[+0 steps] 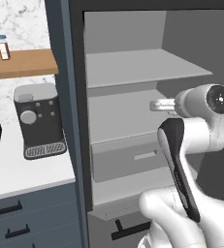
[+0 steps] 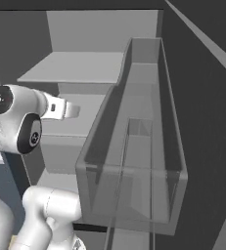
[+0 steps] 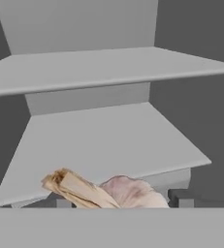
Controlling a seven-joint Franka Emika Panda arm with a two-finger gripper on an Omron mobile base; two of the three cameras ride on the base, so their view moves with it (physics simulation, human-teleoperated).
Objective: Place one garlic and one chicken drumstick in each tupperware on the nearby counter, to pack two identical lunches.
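Inside the open fridge, pincer [image 3: 123, 201] looks half-closed around a garlic [image 3: 130, 192], grip itself hidden; best withdraw straight back, level, clear of the shelf [image 3: 104, 140].

We're looking at a glossy white arm [image 1: 191, 213] with rounded, bulbous segments; a black band is running along one link, and dark circular caps are showing on the joints, each bearing a small pale centre.

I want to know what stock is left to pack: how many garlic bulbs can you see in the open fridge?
1. The garlic sits low in the hand view, in front of the fridge shelf, right at the fingers. Others may be hidden outside the views.
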